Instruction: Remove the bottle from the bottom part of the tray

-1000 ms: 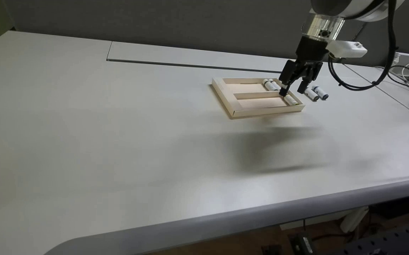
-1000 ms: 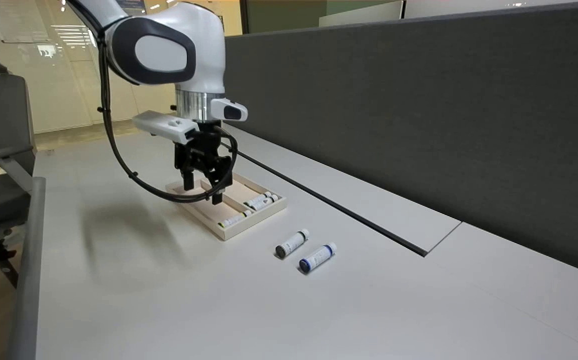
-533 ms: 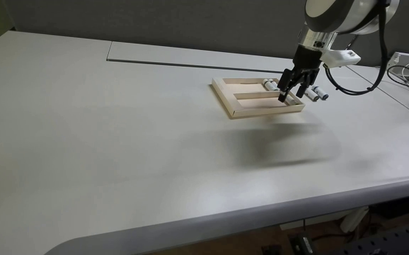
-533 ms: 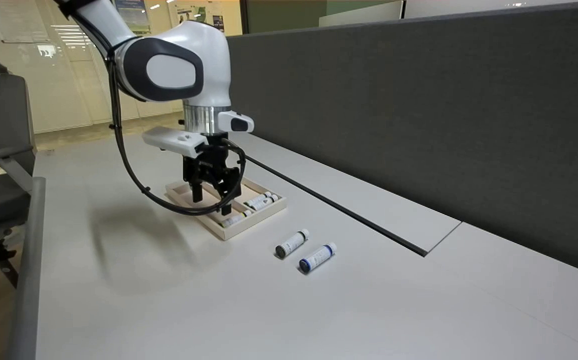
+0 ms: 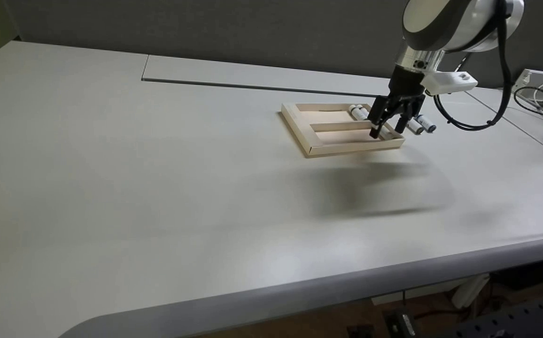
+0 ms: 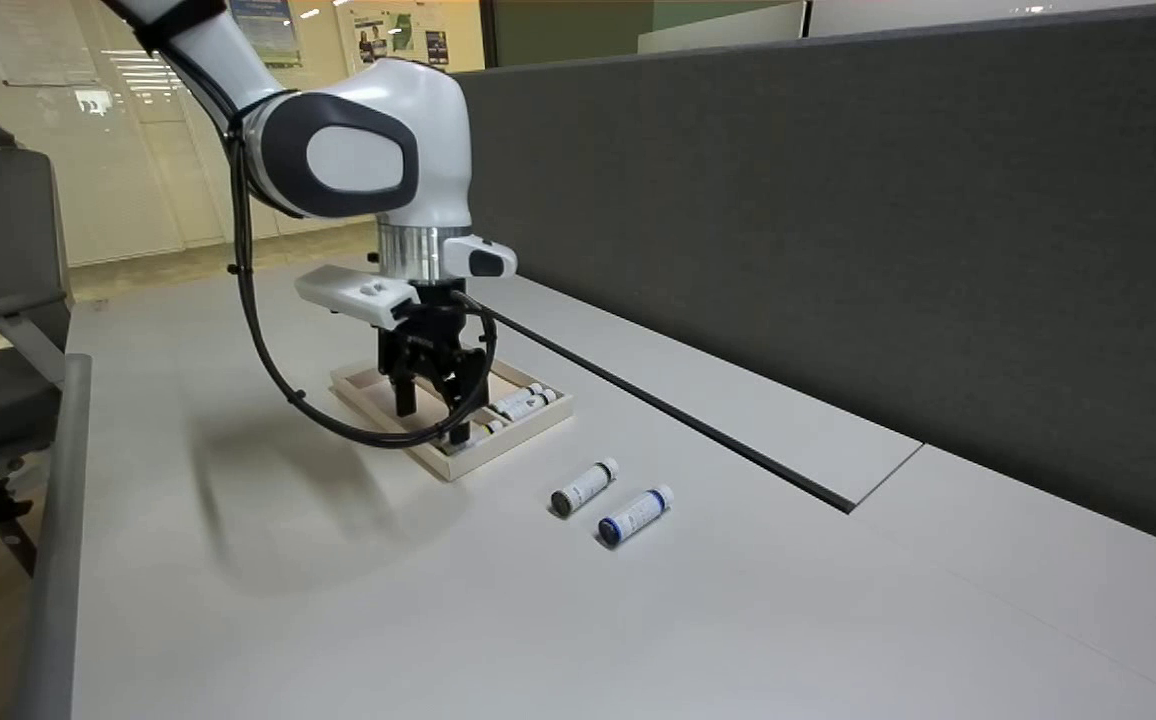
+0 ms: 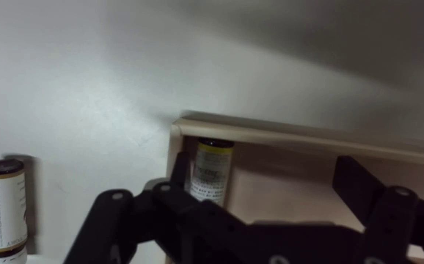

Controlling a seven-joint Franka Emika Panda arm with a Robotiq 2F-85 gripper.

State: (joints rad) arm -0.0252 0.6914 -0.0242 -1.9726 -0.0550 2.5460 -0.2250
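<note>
fingers wide apart over tray | in an exterior view, bottle lies inside tray, near side, right end | two vials on tabletop, right of tray

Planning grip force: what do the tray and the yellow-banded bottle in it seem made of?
The tray: probably bare matte wood; pale rims, visible corner seam. The bottle: smooth glass or plastic, can't tell which; its dark end faintly catches light.
</note>
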